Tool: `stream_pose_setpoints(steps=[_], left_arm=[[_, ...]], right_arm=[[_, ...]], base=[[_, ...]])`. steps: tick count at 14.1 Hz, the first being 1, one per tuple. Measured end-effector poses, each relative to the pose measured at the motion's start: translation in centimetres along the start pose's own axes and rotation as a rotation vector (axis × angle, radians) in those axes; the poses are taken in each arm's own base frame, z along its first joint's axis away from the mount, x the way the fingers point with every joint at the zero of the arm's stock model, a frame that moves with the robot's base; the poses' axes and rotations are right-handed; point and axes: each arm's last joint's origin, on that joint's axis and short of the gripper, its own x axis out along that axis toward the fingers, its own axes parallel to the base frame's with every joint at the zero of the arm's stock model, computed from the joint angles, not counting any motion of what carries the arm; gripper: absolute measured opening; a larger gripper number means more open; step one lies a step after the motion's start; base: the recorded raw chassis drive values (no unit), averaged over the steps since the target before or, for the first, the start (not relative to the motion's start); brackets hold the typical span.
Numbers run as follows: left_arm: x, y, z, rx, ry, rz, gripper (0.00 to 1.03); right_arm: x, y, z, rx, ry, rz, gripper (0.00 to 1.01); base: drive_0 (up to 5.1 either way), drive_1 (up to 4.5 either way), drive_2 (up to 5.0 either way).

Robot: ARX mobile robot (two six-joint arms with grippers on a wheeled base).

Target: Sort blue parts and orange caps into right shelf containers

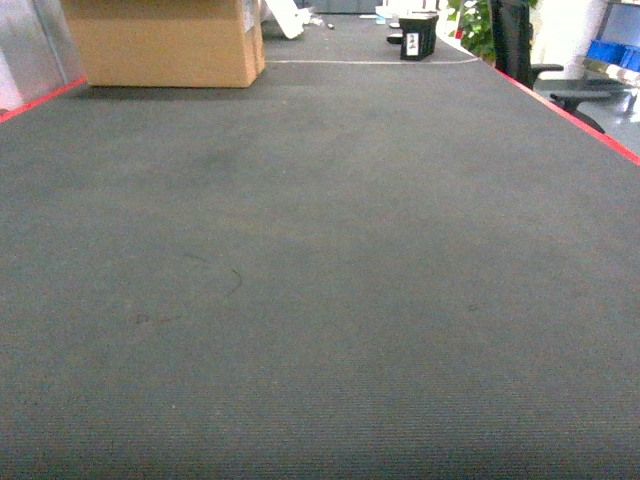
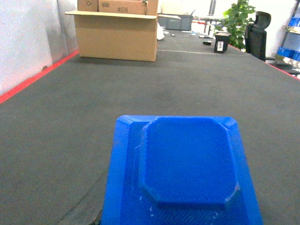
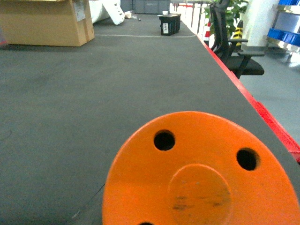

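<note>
Dark grey matting covers a long counter (image 1: 320, 300) edged in red on both sides. At its far left end stands an open cardboard box (image 1: 165, 40), and a small black bin (image 1: 418, 36) with a white label sits further back near the middle. Off the right edge are a black office chair (image 1: 520, 45), a green plant (image 1: 475, 25) and, past them, a bit of shelf (image 1: 625, 70) with blue crates (image 1: 612, 50) on steel rails. No arm or part shows in the head view.

From the left wrist, a blue part (image 2: 183, 173) fills the lower middle of the frame: a flat piece with chamfered corners and a raised, roughly octagonal panel on top. It sits right up against the camera, hiding the left pincer entirely, though the pincer is most likely clamped on the part; I cannot tell whether the part rests on the counter or is lifted off it.

From the right wrist, an orange cap (image 3: 201, 173) fills the lower right: a round disc with a raised centre boss and dark holes around it, two fully visible and a third cut off at the bottom edge. It likewise sits directly before the camera, and the right pincer is most likely clamped on the cap. The counter's right red edge runs just beside the cap.
</note>
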Motion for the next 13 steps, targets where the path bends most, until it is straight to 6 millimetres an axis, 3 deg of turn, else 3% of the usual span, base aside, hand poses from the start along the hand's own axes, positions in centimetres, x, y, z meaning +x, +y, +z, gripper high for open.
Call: stream_pose_setpoints(steps=[4,13], left_arm=[[0.0,0.0,-1.2,0.001,0.021,0.0,0.43],[0.0,0.0,-1.1,0.001,0.008,0.0,0.42]], right_arm=[[-0.8,0.0,-1.1,0.0,-0.006,0.0,0.45],[-0.9,0.0,-1.0,0.0,-0.02,0.0,0.45]], base=[[0.0,0.0,0.0],[0.0,0.0,0.0]])
